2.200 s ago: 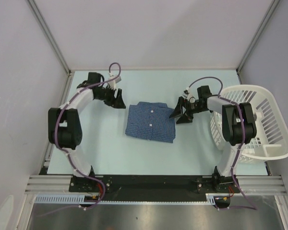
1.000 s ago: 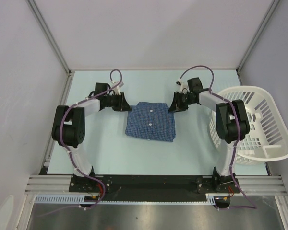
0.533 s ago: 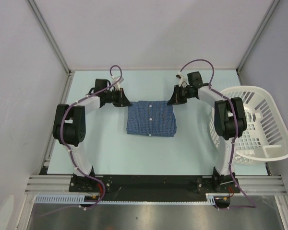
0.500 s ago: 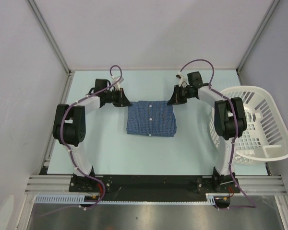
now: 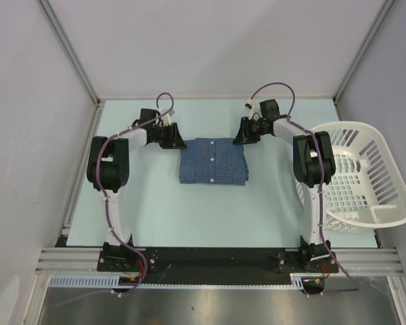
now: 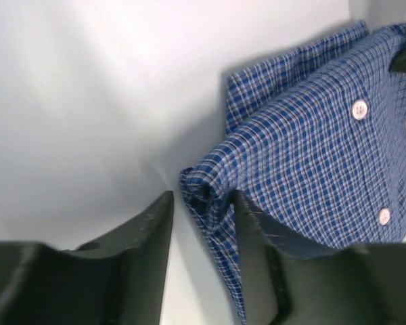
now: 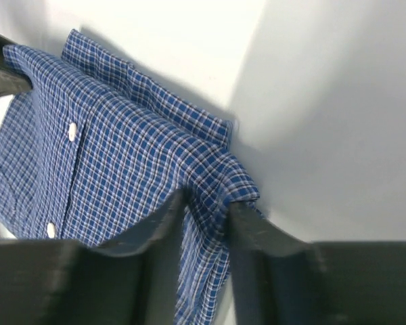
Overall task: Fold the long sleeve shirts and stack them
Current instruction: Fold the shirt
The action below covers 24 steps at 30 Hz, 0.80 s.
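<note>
Shirt (image 5: 212, 162) and both arms had shifted rearward, apparently squaring it; left gripper (image 6: 201, 203) stood part-open astride one corner, while right gripper (image 7: 206, 203) flanked the other, its hold unclear.

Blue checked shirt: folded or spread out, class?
Folded. The shirt is a compact rectangle, buttons on top, no sleeves spread out; wrist views show doubled layers.

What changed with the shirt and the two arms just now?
Both hands swung from the sides of the folded blue checked shirt to its far corners. The left hand and right hand now sit with fingers astride a corner fold each. The shirt slid slightly toward the far wall and straightened. The white slatted plastic basket stayed put.
</note>
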### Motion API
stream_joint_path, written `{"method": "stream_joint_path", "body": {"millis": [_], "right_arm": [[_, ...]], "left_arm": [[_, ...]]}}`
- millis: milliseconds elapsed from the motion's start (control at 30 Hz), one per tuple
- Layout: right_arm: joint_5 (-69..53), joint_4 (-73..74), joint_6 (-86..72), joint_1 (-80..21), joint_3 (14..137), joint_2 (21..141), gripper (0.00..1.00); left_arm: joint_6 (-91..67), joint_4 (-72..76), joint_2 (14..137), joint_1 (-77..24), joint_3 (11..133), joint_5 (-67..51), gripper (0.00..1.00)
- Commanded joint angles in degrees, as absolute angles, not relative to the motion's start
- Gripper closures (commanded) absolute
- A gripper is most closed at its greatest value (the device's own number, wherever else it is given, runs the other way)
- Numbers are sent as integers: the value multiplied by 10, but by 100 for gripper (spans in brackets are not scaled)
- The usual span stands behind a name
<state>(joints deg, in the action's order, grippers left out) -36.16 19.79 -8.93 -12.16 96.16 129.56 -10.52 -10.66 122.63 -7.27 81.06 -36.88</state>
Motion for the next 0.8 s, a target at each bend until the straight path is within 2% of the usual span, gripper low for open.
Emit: {"method": "stream_joint_path", "body": {"millis": [0, 67, 100, 200, 333, 400, 567, 767], "right_arm": [[-345, 214, -55, -119, 1006, 1261, 52], [-349, 249, -42, -119, 1017, 1232, 44], [-358, 260, -29, -120, 1016, 1217, 35], [-379, 300, -10, -128, 991, 1165, 32], [-383, 316, 17, -163, 936, 1110, 34], [-392, 320, 24, -177, 907, 1093, 39], [-403, 330, 30, -211, 873, 1091, 44], [-386, 334, 49, -208, 868, 1120, 46]], "left_arm": [[-115, -113, 1172, -46, 813, -355, 49], [-131, -66, 1131, -33, 751, -403, 38], [-144, -54, 1081, -24, 726, -416, 31], [-145, -41, 1013, -19, 633, -464, 30], [-232, 38, 926, -19, 501, -484, 35], [-278, 97, 925, -21, 443, -481, 40], [-298, 148, 972, -43, 417, -463, 48], [-416, 269, 1000, -111, 377, -519, 61]]}}
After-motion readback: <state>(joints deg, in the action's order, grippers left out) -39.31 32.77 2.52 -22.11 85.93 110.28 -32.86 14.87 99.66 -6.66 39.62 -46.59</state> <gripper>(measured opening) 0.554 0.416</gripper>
